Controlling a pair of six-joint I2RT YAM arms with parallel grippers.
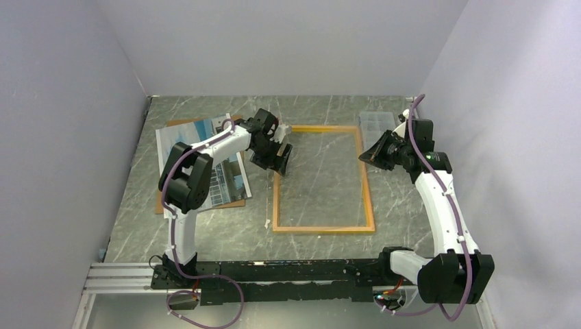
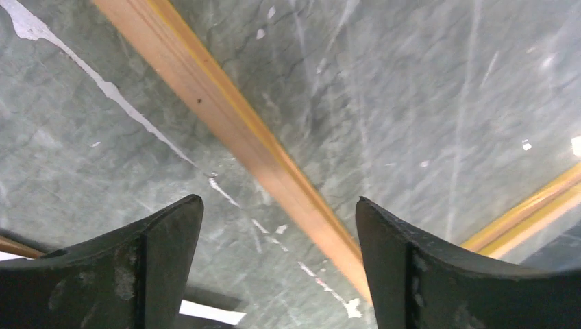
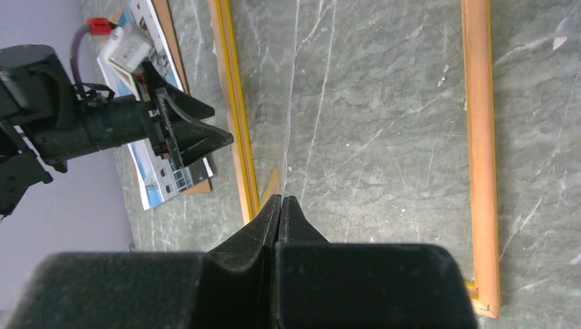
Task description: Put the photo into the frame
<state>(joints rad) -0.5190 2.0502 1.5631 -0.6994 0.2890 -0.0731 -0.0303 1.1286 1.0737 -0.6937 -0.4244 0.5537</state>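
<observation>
Frame [image 1: 322,229] flat on table [image 1: 205,236], centre of top view; marble shows through pane. Photo [image 1: 183,140] outside frame, left of centre, face up on brown board [image 1: 236,202], partly under left arm [image 1: 205,147]. Left gripper [image 1: 279,157] over frame's upper left rail. Jaws spread, rail passing between them in wrist view; cannot tell whether they touch it. Right gripper [image 1: 368,155] at frame's upper right rail, jaws pressed together, pinching edge of clear pane. Clear box [image 1: 376,123] upper right, near frame corner.

Reaches inward with left gripper [image 2: 277,205], jaws spread wide; holds right gripper [image 3: 279,200] pinched fully together on the clear pane's edge.
</observation>
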